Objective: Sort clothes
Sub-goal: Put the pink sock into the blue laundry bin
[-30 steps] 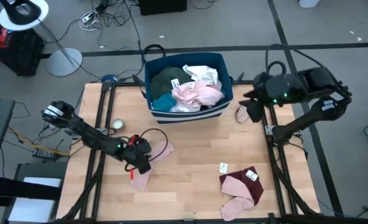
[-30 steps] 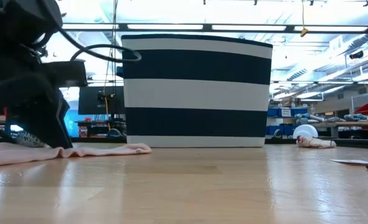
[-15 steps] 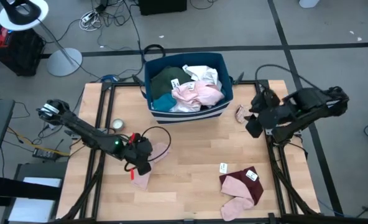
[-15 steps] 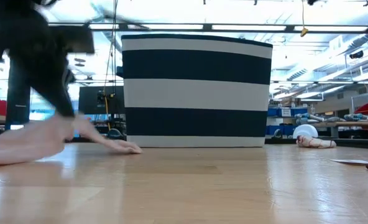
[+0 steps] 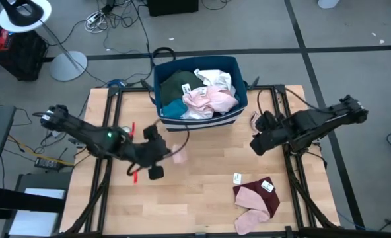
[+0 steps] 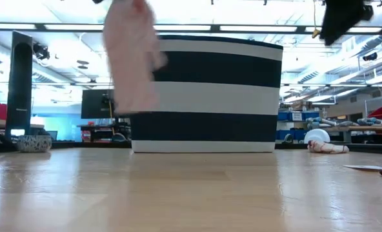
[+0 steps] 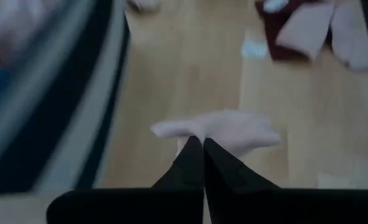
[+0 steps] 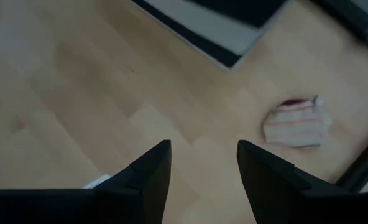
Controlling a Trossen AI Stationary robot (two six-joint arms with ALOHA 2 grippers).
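Well, the left gripper [image 5: 161,153] is up off the table [image 5: 202,178] with its fingers [image 7: 196,163] pinched tight on a pale pink garment [image 6: 131,58], which hangs in the air in front of the striped bin [image 6: 204,93]. From above, the pink cloth [image 5: 177,154] shows just past the gripper, near the bin's front wall. The bin [image 5: 237,114] sits at the far edge of the table, stuffed with clothes: a dark green top [image 5: 179,84], something blue [image 5: 174,108], a light pink piece [image 5: 209,99] and a white one [image 5: 216,78].

The right gripper [image 5: 257,144] hovers over the table's right side, fingers [image 8: 148,173] spread apart and holding nothing. A small folded pink-and-white item [image 8: 296,122] lies on the wood below it, by the bin's right corner. Toward the near right corner, a maroon piece [image 5: 269,197] lies under pink ones [image 5: 249,198], with a white tag [image 5: 237,178] beside them.
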